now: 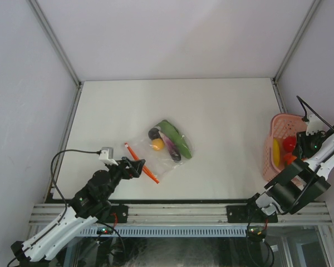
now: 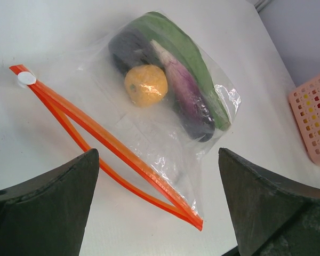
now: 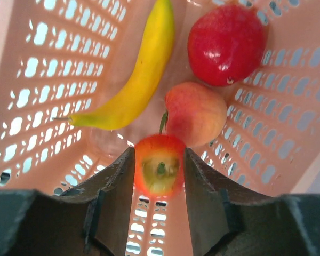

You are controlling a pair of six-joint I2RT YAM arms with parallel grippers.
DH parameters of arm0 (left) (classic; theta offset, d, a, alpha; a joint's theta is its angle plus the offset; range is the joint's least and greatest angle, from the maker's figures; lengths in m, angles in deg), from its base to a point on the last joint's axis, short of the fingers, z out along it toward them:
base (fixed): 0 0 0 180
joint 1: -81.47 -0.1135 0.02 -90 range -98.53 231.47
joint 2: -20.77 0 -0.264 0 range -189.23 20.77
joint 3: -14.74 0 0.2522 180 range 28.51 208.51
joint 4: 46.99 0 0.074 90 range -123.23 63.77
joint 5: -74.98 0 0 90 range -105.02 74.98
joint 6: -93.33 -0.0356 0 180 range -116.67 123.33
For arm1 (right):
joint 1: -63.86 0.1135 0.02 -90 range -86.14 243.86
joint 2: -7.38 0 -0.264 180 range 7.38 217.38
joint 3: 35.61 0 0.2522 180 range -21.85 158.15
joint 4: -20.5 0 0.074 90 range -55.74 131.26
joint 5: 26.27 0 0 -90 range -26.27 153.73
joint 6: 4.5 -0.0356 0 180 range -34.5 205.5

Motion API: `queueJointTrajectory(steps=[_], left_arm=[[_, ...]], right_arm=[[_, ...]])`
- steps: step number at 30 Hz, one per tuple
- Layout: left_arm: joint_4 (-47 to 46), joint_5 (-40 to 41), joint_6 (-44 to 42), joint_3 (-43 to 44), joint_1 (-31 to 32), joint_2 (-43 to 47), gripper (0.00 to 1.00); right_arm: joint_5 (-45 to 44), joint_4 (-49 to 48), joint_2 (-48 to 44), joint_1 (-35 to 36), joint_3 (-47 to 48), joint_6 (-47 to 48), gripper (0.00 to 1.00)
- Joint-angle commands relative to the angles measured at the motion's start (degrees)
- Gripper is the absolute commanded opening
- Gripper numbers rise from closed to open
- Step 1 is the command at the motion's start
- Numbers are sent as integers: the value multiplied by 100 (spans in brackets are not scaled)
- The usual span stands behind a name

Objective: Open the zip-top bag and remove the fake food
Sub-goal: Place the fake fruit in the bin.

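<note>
The zip-top bag (image 1: 166, 156) (image 2: 165, 149) lies flat on the white table, its orange zip strip (image 2: 104, 141) parted along most of its length. Inside it is fake food: an orange ball (image 2: 145, 84), a purple eggplant (image 2: 189, 101), a long green piece (image 2: 184, 45) and a dark round piece (image 2: 128, 48). My left gripper (image 1: 136, 166) (image 2: 157, 154) stands wide open at the middle of the strip, touching nothing. My right gripper (image 1: 310, 140) (image 3: 159, 152) hangs inside the pink basket (image 1: 274, 123). A red-orange toy fruit (image 3: 160, 173), blurred, fills the gap between its parted fingers.
In the basket (image 3: 42, 80) lie a yellow banana (image 3: 136, 69), a red round fruit (image 3: 226, 42) and a peach-coloured one (image 3: 197, 112). The basket stands at the table's right edge. Metal frame posts and white walls enclose the table.
</note>
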State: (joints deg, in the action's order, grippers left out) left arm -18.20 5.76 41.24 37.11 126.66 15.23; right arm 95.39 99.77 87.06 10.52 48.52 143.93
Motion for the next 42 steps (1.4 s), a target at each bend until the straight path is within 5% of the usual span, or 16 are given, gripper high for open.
queueJointTrajectory(steps=[1,13,25,32,38,42], left_arm=[[-355,-78,-42,-163,-36,-37,95],[-503,-150,-15,-173,-36,-217,95],[-571,-200,28,-321,-36,-181,95],[-541,-211,30,-385,-36,-123,94],[-363,-169,174,-388,-36,-251,89],[14,31,164,-290,-36,-321,64]], right_arm=[[-72,374,-100,-235,204,571,41],[135,485,-487,-317,258,775,46],[1519,1125,-1614,467,890,425,47],[2170,642,-2395,2375,920,-687,58],[1926,-667,-2281,5068,711,-2104,58],[1561,-1406,-1765,6335,584,-1893,59]])
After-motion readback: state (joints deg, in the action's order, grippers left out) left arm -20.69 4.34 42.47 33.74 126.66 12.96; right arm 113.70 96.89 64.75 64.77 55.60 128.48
